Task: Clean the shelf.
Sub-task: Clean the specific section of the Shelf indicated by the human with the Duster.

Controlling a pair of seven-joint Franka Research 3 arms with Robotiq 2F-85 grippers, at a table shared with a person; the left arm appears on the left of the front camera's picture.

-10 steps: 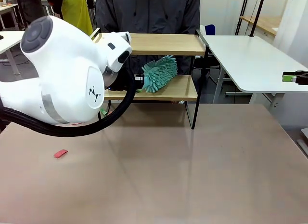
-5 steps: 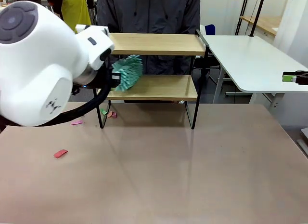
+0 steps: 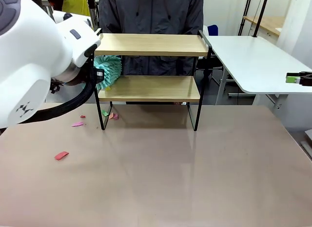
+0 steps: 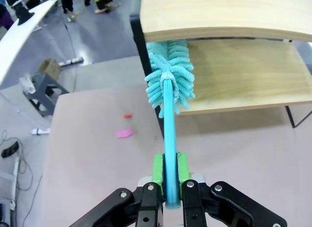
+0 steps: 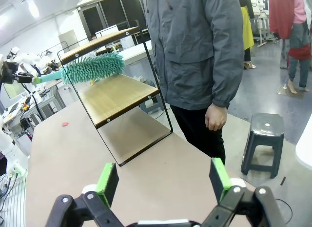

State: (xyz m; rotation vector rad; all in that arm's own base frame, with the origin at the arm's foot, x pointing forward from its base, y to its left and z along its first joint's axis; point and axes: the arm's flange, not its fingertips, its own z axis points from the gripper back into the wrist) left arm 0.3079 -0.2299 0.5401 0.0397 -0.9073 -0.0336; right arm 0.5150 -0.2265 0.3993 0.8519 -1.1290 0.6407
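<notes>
From my station I see the shelf (image 3: 151,89) standing on the far part of the table (image 3: 195,178), directly in front of a person (image 3: 151,12) in a dark grey jacket who stands close behind it. My left hand (image 4: 169,172) is clamped on the light blue handle (image 4: 169,134) of a teal duster (image 4: 169,80), the green pads pressed against either side of the stick. In the left wrist view the duster's fluffy head sits at the end of the shelf nearest that arm, tucked under the edge of the top board (image 3: 151,44) and over the corner of the lower board (image 4: 243,75), right beside the black frame post; I cannot tell whether the fibres actually press on the wood. In the front view the head shows at the shelf's left end, between the two boards, partly behind my left arm's white casing. My right hand (image 5: 163,180) hangs well apart from the shelf with its fingers spread wide and nothing between them. A few pink scraps (image 3: 61,155) lie on the table to the left of the shelf, and another pink bit with a green scrap (image 3: 105,113) lies by the shelf's front left leg. In the right wrist view the person's hand (image 5: 215,118) hangs at their side, and a dark stool (image 5: 265,132) stands on the floor beyond the table.
</notes>
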